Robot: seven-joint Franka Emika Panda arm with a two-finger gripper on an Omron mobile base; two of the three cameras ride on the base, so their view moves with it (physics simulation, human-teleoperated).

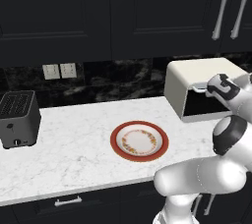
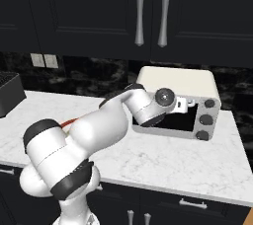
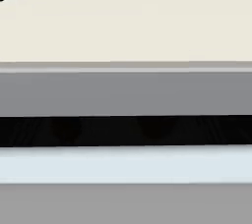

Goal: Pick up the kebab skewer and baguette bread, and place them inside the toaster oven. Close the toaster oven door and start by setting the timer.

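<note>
**Gripper at the toaster oven's front**

You have the gripper [image 2: 184, 103] up against the toaster oven [image 1: 197, 73], at the top edge of its glass front, fingers spread wide, pinching nothing. The plate [image 1: 139, 141] lies bare on the marble counter [image 1: 74, 149], left of the oven. Farther left of the oven stands the slot toaster [image 1: 18, 118].

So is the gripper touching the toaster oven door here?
Cannot tell. In the right base view the gripper sits at the toaster oven door top edge, but no view plainly shows contact or gap.
</note>
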